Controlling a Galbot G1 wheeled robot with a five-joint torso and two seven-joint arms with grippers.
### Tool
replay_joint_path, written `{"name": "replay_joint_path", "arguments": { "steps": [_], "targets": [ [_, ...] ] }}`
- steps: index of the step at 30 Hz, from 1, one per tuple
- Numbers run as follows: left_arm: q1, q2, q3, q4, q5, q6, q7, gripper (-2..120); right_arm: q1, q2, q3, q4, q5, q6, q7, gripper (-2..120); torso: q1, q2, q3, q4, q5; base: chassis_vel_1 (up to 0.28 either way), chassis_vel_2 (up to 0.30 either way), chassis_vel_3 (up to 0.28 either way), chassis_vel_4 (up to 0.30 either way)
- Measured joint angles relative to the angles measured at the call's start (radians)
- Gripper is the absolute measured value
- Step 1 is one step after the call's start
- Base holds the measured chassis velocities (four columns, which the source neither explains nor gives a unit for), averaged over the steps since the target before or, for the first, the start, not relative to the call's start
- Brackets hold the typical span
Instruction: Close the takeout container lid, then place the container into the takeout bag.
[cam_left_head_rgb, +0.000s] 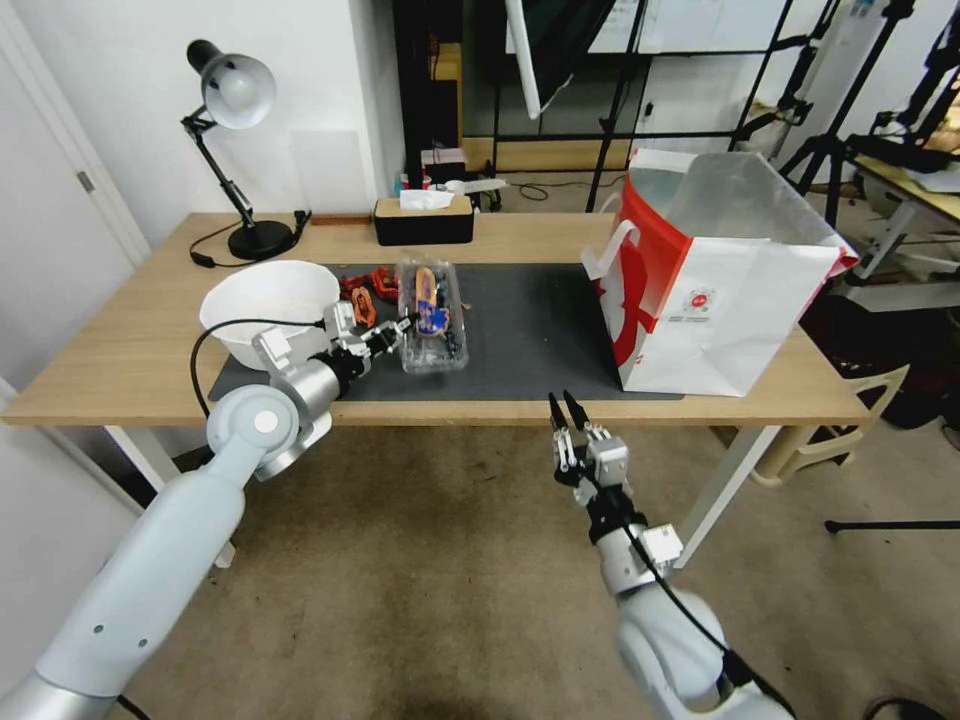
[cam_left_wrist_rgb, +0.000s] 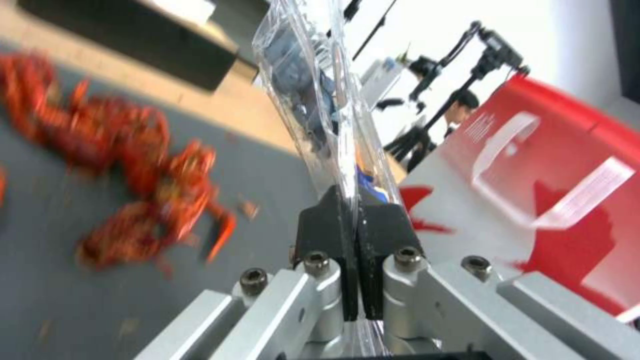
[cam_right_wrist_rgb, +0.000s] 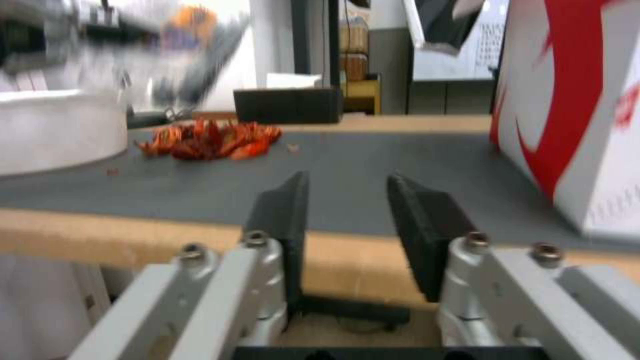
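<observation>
two grippers are in view, and they are doing different things. the left gripper (cam_left_head_rgb: 400, 327) reaches over the dark mat (cam_left_head_rgb: 540, 330) on the wooden table (cam_left_head_rgb: 120, 350), its jaws pressed together on a thin edge of clear plastic; in the left wrist view the black fingertips (cam_left_wrist_rgb: 320, 225) clamp a sheet of that plastic between them. that plastic belongs to the takeout container (cam_left_head_rgb: 432, 318), which is held up in the air above the mat, dark berries showing at its near end. the lid (cam_left_head_rgb: 428, 290), with its orange and blue label, lies over the container, though whether it is fully snapped down cannot be told. red crayfish pieces (cam_left_head_rgb: 365, 290) lie on the mat between bowl and container. the takeout bag (cam_left_head_rgb: 715, 280) stands upright and open at the right end of the mat, well apart from the container, its silvery lining and a white handle showing. the right gripper (cam_left_head_rgb: 567, 410) hangs in front of the table's near edge, slightly above tabletop height, jaws spread with nothing between them. a desk lamp (cam_left_head_rgb: 235, 150) and a black tissue box (cam_left_head_rgb: 424, 218) stand at the back of the table.
</observation>
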Motion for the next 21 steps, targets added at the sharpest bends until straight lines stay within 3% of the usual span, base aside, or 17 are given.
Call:
{"name": "replay_joint_path", "arguments": {
  "steps": [3, 9, 10, 13, 15, 17, 21],
  "targets": [
    [-0.028, -0.002, 0.018, -0.003, 0.018, -0.038, 0.005, 0, -0.021, 0.009, -0.005, -0.011, 0.000, 0.010, 0.002, 44, 0.000, 0.000, 0.000, 0.0002, 0.0001, 0.000, 0.000, 0.000, 0.000],
    [-0.151, -0.022, 0.129, 0.021, 0.119, -0.165, -0.001, 0, -0.051, 0.027, -0.009, -0.020, -0.006, 0.016, 0.010, 68, 0.000, 0.000, 0.000, -0.0002, -0.0001, 0.000, 0.000, 0.000, 0.000],
    [-0.151, -0.022, 0.129, 0.021, 0.119, -0.165, -0.001, 0, -0.051, 0.027, -0.009, -0.020, -0.006, 0.016, 0.010, 68, 0.000, 0.000, 0.000, -0.0002, -0.0001, 0.000, 0.000, 0.000, 0.000],
    [-0.256, -0.034, 0.193, 0.052, 0.183, -0.204, 0.000, 0, -0.061, 0.029, -0.007, -0.020, -0.021, 0.018, 0.016, 84, 0.000, 0.000, 0.000, 0.0003, 0.0000, 0.000, 0.000, 0.000, 0.000],
    [-0.256, -0.034, 0.193, 0.052, 0.183, -0.204, 0.000, 0, -0.061, 0.029, -0.007, -0.020, -0.021, 0.018, 0.016, 84, 0.000, 0.000, 0.000, 0.0003, 0.0000, 0.000, 0.000, 0.000, 0.000],
    [-0.357, -0.069, 0.254, 0.094, 0.215, -0.250, 0.005, 0, -0.068, 0.034, -0.006, -0.022, -0.035, 0.020, 0.020, 97, 0.000, 0.000, 0.000, 0.0003, 0.0001, 0.000, 0.000, 0.000, 0.000],
    [-0.453, -0.134, 0.307, 0.149, 0.230, -0.290, 0.006, 0, -0.075, 0.048, -0.010, -0.032, -0.065, 0.027, 0.020, 100, 0.000, 0.000, 0.000, 0.0000, 0.0003, 0.000, 0.000, 0.000, 0.000]
  ]
}}
